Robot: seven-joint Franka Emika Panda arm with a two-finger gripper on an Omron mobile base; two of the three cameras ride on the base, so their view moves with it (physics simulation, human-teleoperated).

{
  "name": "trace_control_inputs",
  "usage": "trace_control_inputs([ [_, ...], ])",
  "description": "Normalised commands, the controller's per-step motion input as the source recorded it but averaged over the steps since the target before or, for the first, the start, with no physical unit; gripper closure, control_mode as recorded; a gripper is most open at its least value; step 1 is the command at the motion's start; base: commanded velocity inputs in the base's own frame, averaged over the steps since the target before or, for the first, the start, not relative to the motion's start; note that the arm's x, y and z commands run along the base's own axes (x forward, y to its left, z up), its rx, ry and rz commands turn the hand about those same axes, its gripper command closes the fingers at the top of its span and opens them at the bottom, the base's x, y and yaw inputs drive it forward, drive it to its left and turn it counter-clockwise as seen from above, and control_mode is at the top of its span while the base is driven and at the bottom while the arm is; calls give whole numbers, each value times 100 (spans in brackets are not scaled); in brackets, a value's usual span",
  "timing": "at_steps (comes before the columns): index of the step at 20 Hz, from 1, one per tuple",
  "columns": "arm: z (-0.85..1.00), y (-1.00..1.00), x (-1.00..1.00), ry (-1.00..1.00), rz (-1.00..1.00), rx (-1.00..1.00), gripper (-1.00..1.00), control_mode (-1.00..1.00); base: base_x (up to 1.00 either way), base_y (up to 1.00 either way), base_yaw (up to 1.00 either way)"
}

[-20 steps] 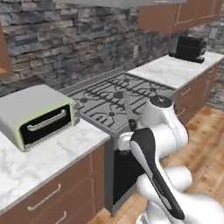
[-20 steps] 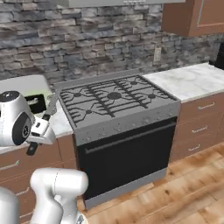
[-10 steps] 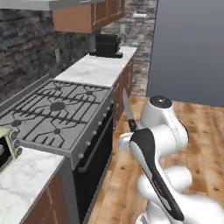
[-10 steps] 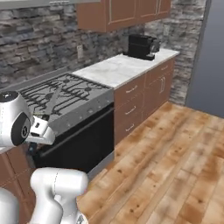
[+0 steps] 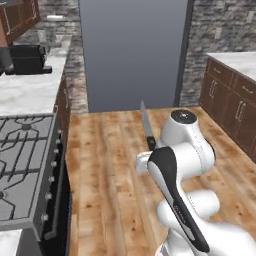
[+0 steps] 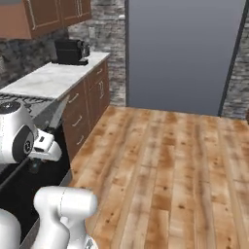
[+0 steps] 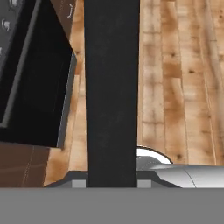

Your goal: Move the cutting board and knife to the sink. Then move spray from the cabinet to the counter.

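Swinging round with the base, both base cameras now look down a long wooden floor [image 6: 160, 160] toward a plain grey door-like panel; a second ago the toaster oven and the whole stove filled the frame, so the scene shifted with the cameras, not the things.

Nearest, the end effector [image 5: 150, 150] is closed partway on the knife [image 5: 146, 125], whose black handle runs up the middle of the hand view [image 7: 111, 92] between the fingers, gripped firmly enough to ride along. Its silver blade stands up and slightly forward above the wrist in the left base view, and in the right base view it slants up beside the arm [image 6: 57, 113]. Carrying it upright and close to the body looks like a way to keep the point clear of cabinet fronts while driving.

Beside the arm sits the gas stove [image 5: 25, 165] with its black oven front, just off the base's left. Beyond it runs the marble worktop [image 6: 53, 78] over brown drawers, with a black coffee machine [image 6: 70, 51] at its far end. To the right the floor is wide and open. Brown cabinets [image 5: 232, 100] line the far right. I judge the sink lies elsewhere, so more driving remains.
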Motion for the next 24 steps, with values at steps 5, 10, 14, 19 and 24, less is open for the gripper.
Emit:
trace_control_inputs([
  [5,0,0,0,0,0,0,100,100,18,-22,-67],
  [10,0,0,0,0,0,0,100,100,25,-9,-65],
  [14,0,0,0,0,0,0,100,100,33,-10,-61],
  [19,0,0,0,0,0,0,100,100,44,1,-59],
  [24,0,0,0,0,0,0,100,100,74,1,-50],
])
